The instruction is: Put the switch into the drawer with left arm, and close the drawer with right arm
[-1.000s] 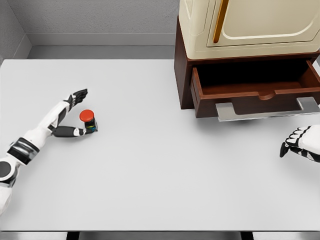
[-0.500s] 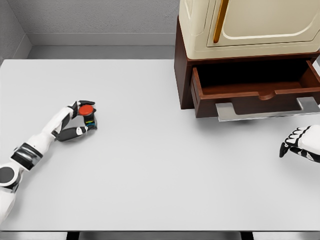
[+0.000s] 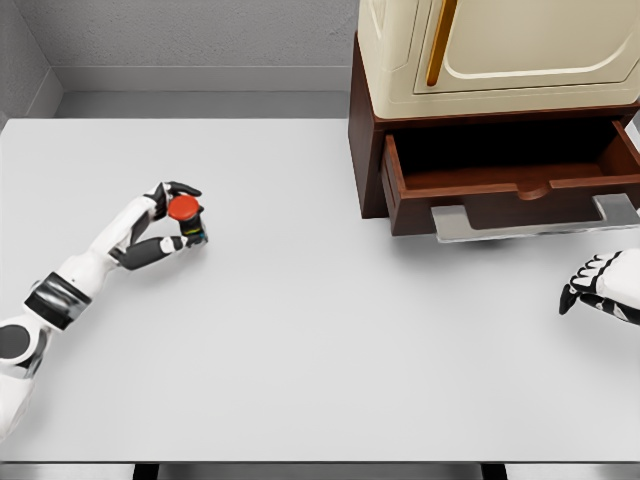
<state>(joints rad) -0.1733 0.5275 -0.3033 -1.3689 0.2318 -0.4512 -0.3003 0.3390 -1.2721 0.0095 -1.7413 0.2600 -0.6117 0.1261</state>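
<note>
The switch (image 3: 186,214), a small dark block with a red round button on top, is at the left of the white table (image 3: 300,330), tilted. My left hand (image 3: 176,216) is shut on it, dark fingers over the button and thumb below. The brown drawer (image 3: 510,185) stands pulled out under the cream cabinet (image 3: 500,50) at the upper right, with a grey handle (image 3: 530,222) along its front. My right hand (image 3: 600,285) rests at the right edge, below the drawer, its fingers curled and holding nothing.
A grey wall runs along the table's back and left. A wide stretch of table surface lies between the switch and the drawer.
My left hand's fingers went from spread beside the switch to closed around it, and hand and switch shifted slightly up and right. The right hand has not moved.
</note>
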